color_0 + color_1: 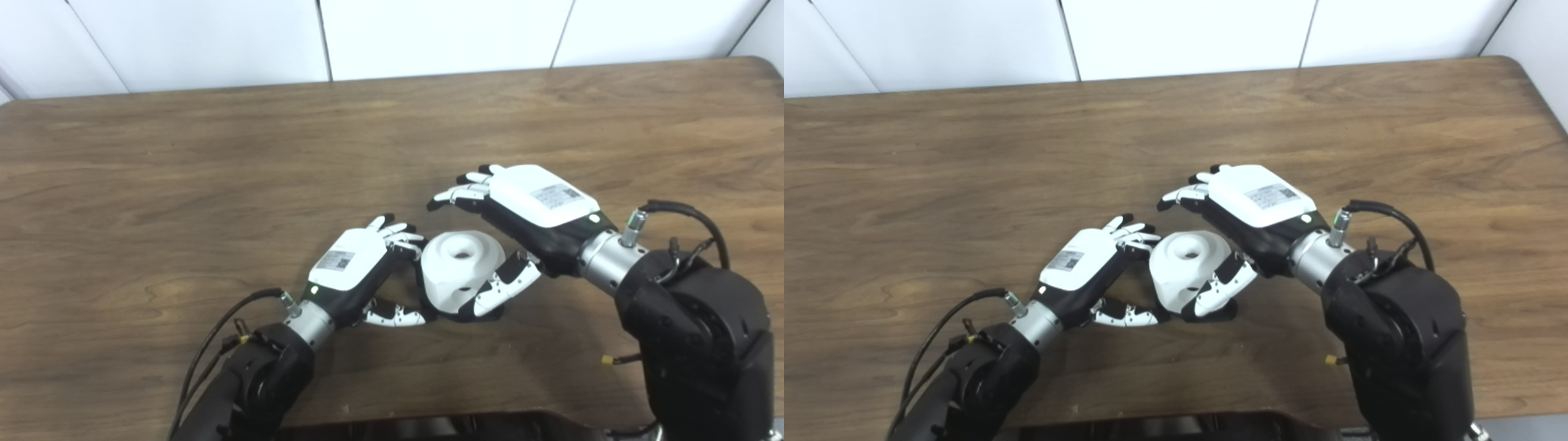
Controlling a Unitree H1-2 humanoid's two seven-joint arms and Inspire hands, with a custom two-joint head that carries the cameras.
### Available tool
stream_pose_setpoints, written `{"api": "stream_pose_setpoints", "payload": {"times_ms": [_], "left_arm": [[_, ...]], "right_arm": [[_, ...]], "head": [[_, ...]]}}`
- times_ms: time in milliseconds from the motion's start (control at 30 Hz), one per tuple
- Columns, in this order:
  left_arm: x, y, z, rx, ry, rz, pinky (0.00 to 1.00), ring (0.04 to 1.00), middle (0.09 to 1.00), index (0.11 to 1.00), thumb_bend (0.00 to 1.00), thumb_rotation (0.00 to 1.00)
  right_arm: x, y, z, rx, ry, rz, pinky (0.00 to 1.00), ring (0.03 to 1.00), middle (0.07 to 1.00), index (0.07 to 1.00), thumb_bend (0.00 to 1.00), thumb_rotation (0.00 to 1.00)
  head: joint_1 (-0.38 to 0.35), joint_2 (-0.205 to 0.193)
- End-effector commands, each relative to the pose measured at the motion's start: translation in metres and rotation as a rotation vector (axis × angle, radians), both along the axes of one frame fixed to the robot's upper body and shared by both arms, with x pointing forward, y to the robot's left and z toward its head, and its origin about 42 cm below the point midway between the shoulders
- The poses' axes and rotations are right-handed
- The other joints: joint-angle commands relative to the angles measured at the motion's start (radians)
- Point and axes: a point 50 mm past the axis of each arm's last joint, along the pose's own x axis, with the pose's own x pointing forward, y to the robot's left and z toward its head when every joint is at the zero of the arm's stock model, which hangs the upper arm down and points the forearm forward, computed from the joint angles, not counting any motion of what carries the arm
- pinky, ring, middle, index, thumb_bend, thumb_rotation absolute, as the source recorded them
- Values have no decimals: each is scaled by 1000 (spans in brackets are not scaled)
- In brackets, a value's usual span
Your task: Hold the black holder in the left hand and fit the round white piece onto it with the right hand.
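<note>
The round white piece (460, 264) with a hole in its top sits on the black holder (496, 315), of which only a dark edge shows at the base, on the table near its front. My left hand (358, 264) lies just left of the piece, fingers apart, with fingertips by its left side and the thumb reaching to its base. My right hand (533, 208) hovers over its right side, fingers spread past it and the thumb (502, 285) lying against its front. Neither hand is closed around it.
The wooden table (245, 159) spreads wide to the back and both sides. A white panelled wall (429, 30) runs behind its far edge. The table's front edge lies just below my forearms.
</note>
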Motion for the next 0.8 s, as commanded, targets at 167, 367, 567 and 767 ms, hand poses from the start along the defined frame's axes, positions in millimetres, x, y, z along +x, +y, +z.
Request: {"api": "stream_pose_setpoints", "payload": {"times_ms": [167, 367, 567, 767], "left_arm": [[-8, 0, -29, 98, 120, -22, 1000, 896, 791, 488, 517, 61], [-7, 0, -28, 98, 128, -19, 1000, 899, 793, 488, 517, 62], [-7, 1, -30, 112, 127, -19, 1000, 899, 796, 488, 517, 64], [-7, 2, -30, 109, 129, -16, 1000, 897, 794, 488, 517, 63]], "right_arm": [[-2, 0, 26, 41, -87, -7, 980, 938, 858, 827, 1000, 405], [0, -2, 34, 55, -94, -16, 991, 946, 863, 829, 1000, 392], [7, -5, 47, 86, -97, -2, 997, 942, 869, 843, 1000, 402], [17, -12, 69, 140, -124, 3, 998, 927, 869, 843, 1000, 412]], "head": [[2, -5], [2, -5], [3, -6], [1, -8]]}}
